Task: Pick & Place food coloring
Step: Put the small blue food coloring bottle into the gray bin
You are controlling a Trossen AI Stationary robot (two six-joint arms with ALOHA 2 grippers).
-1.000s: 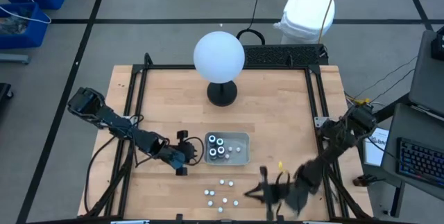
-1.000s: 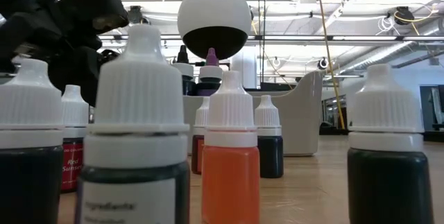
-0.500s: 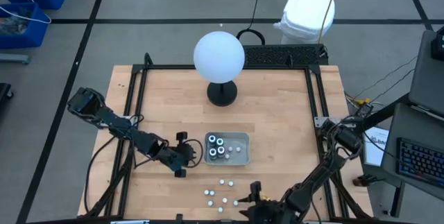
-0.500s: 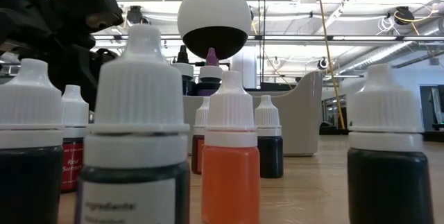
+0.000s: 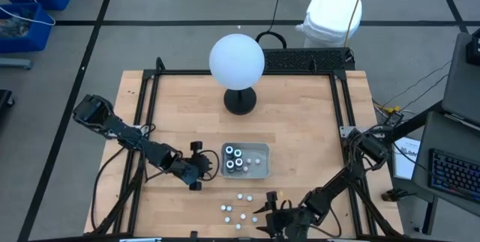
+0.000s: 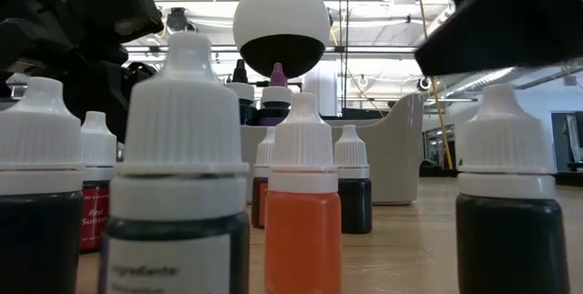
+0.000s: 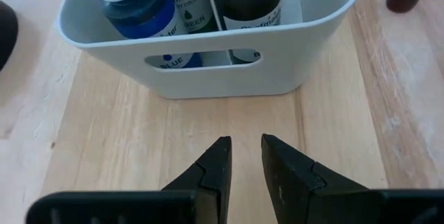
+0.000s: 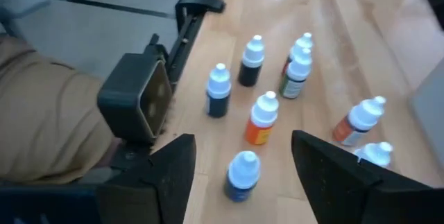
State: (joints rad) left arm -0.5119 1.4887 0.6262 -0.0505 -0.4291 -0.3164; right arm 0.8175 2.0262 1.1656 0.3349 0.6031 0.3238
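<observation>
Left tool (image 7: 244, 160), nearly pressed together, faces the tray (image 7: 208, 61) holding "BLUE" (image 7: 132, 9) and "GREEN" (image 7: 186, 2) bottles; right tool (image 8: 239, 161) spread.

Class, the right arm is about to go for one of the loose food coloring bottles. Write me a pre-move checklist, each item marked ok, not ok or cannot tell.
1. Right gripper open wide enough for a bottle: ok.
2. A loose bottle lies ahead of it: ok, the dark-filled bottle stands upright between the fingers' line.
3. Neighbours clear of the target: cannot tell; the orange bottle stands close by.
4. Left gripper out of the way: ok, it waits empty, jaws slightly apart, at the grey tray.
5. Room left in the tray: cannot tell.
</observation>
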